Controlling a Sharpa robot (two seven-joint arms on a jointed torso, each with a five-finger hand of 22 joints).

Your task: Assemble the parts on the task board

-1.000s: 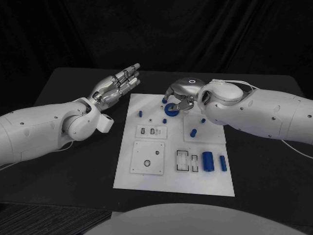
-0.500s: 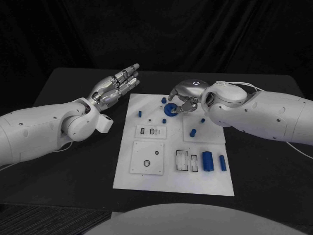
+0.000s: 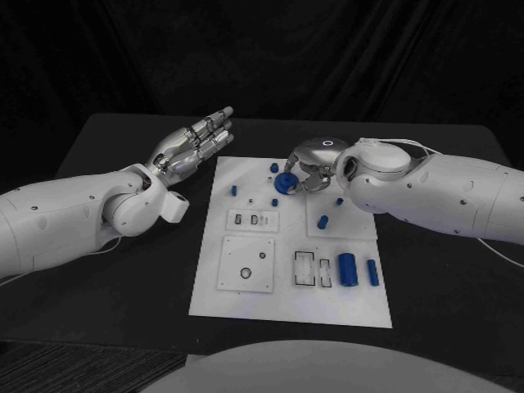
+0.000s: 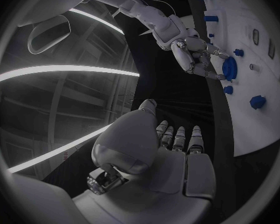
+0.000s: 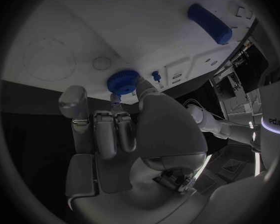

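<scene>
Head view: the right hand (image 3: 313,162) hangs over the far end of the task board (image 3: 288,307), fingers pinching a round blue part (image 3: 286,183), seemingly just above the plate. The left hand (image 3: 197,142) holds nothing, fingers straight and apart, left of the board's far corner.

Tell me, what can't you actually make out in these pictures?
- Head view: the right hand covers part of the round blue disc part it holds; what lies under it is hidden.
- Head view: the white task board has small slots too tiny to read.
</scene>
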